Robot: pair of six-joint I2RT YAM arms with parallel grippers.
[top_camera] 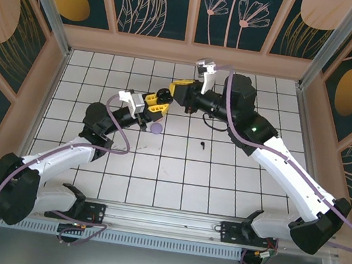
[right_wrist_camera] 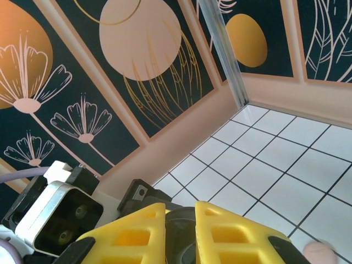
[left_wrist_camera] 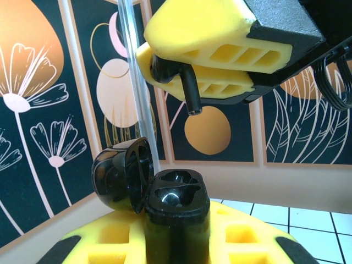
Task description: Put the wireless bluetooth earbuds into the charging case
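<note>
Top view first: the left hand (top_camera: 161, 101) and right hand (top_camera: 175, 92) are being held tip to tip above the far middle of the tiled tabletop (top_camera: 176, 172). A round lilac case (top_camera: 156, 129) is lying on the tiles just below them. A loose black bud (top_camera: 202, 145) is sitting off to the right, well apart from both hands.

Left wrist view: the left hand is being squeezed onto a black case (left_wrist_camera: 176, 195), which is standing upright between its yellow fingers (left_wrist_camera: 104, 245). The lid (left_wrist_camera: 124, 176) is flipped open to the left and the two wells are facing up. Right above it, a black bud (left_wrist_camera: 190, 91) is being pinched by the right hand, stem pointing down toward the case but not touching it.

Right wrist view: the right hand's own fingers are being pressed close together around something dark, too blurry to name. The left arm's camera block (right_wrist_camera: 55, 214) is being caught at bottom left.
</note>
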